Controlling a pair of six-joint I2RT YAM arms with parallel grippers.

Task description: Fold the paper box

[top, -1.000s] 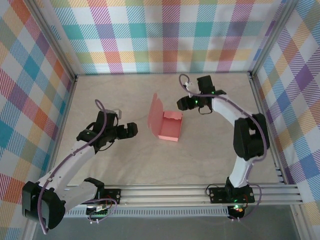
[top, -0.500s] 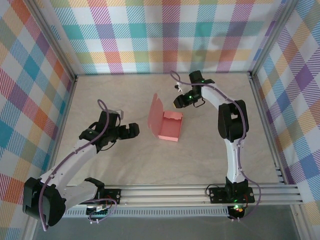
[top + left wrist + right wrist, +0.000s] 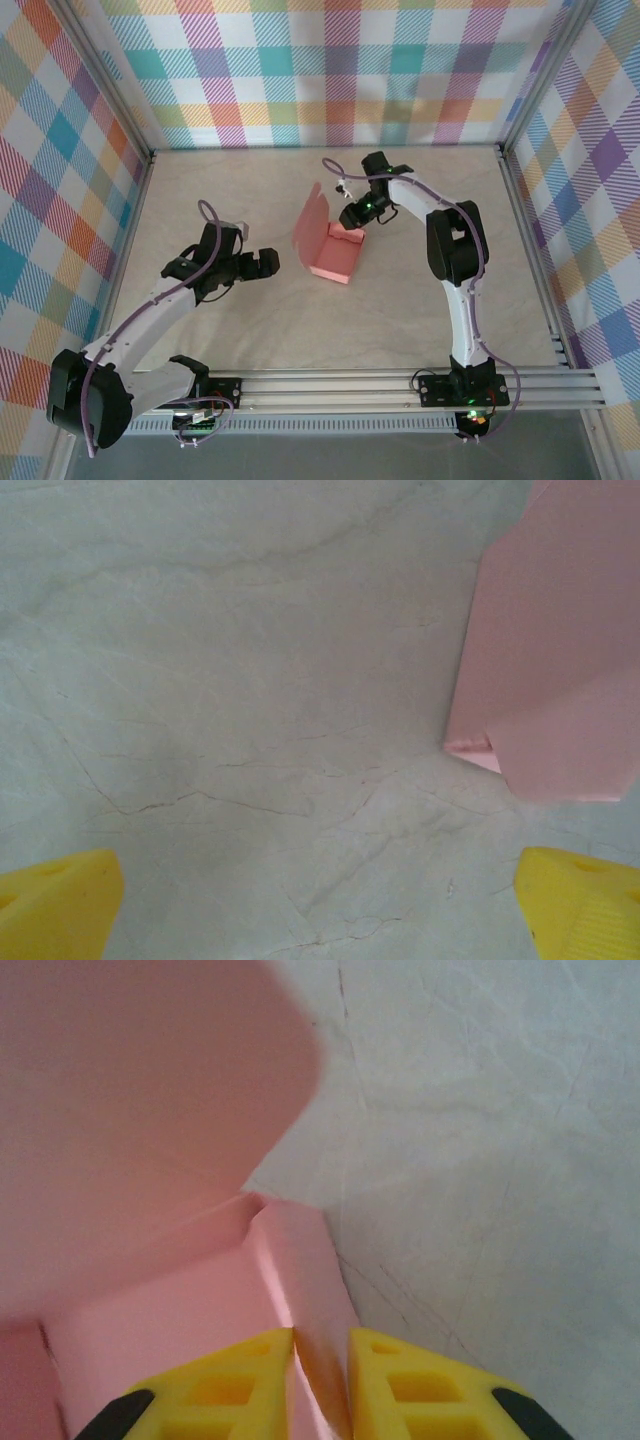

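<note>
Left wrist view: both yellow fingers (image 3: 57,908) of the left gripper (image 3: 320,910) are cut by the bottom edge, tips only in frame. The paper box (image 3: 550,650) is cut by the top and right edges.

Right wrist view: the right gripper (image 3: 320,1380) has its fingers cut by the bottom edge. A side wall (image 3: 318,1355) of the box stands between them; whether the pads press the card cannot be resolved. The lid flap (image 3: 130,1090) is close to the lens, blurred, and cut by the top and left edges.

Top view: the right gripper covers the middle of the box's far wall. Its fingertips are too small to tell apart.
</note>
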